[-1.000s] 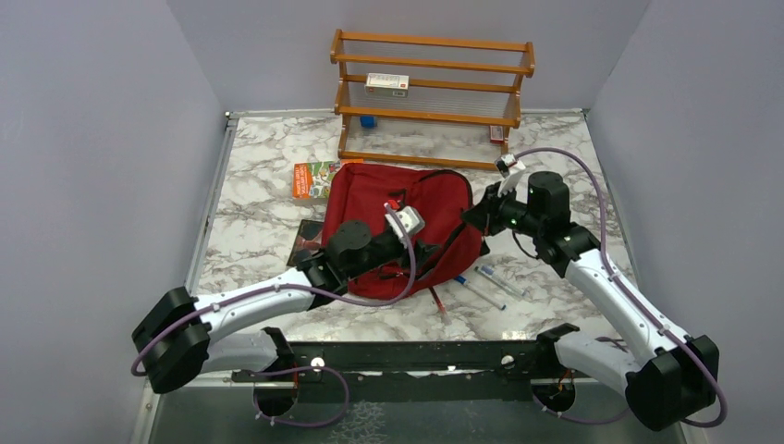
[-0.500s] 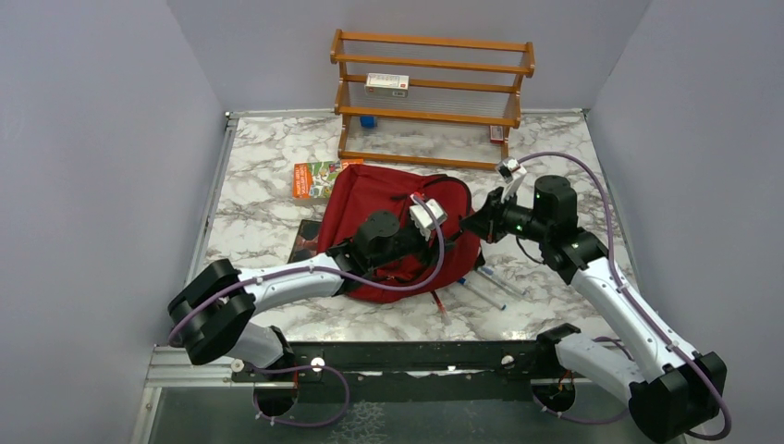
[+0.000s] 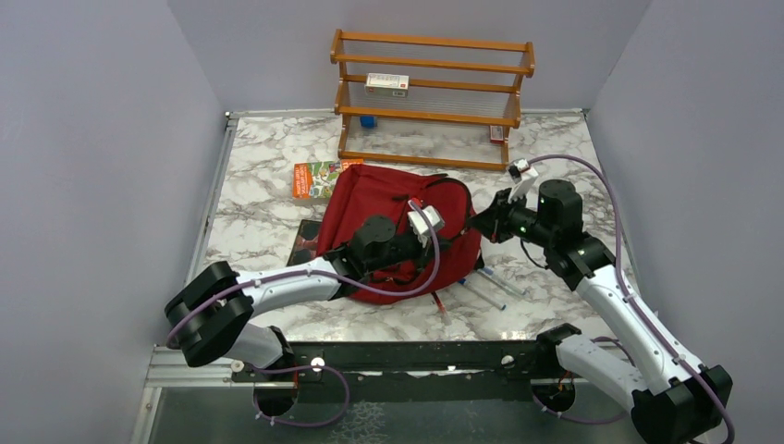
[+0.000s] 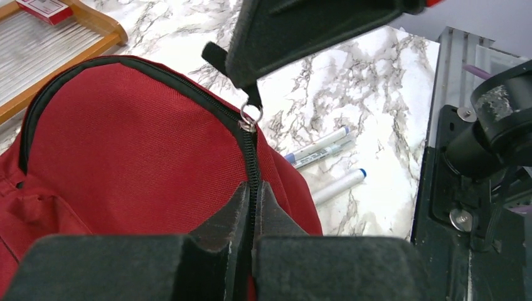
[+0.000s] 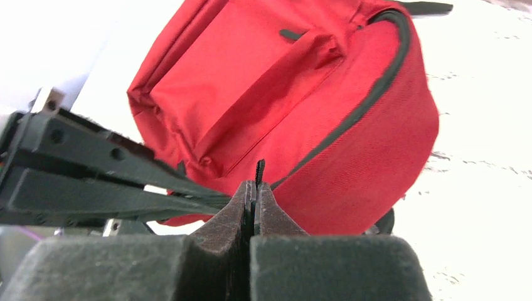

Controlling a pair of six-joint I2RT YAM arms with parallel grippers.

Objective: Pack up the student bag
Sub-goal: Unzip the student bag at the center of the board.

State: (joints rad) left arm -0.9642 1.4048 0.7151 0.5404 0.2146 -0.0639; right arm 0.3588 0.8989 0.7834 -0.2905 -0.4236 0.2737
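The student bag point(image 3: 370, 199) lies mid-table, dark red with black zipper trim. In the left wrist view my left gripper point(image 4: 253, 188) is shut on the bag's point(image 4: 125, 144) black zipper seam, just below the slider ring. From above, the left gripper point(image 3: 455, 242) sits at the bag's right edge. My right gripper point(image 5: 255, 186) is shut on the black zipper pull tab point(image 5: 260, 169), right beside the left one. Seen from above, the right gripper point(image 3: 478, 222) touches the same edge. The zipper pull tab point(image 4: 253, 97) hangs from the right fingers point(image 4: 295, 31).
Blue-capped pens point(image 3: 490, 282) and a red pen point(image 3: 438, 301) lie right of and below the bag. An orange book point(image 3: 315, 178) and a dark book point(image 3: 305, 242) poke out on its left. A wooden shelf point(image 3: 432, 97) with a small box point(image 3: 386, 84) stands behind.
My left arm moved slightly right over the bag and its gripper closed on the zipper seam. The right arm drifted slightly right, still shut on the pull tab.
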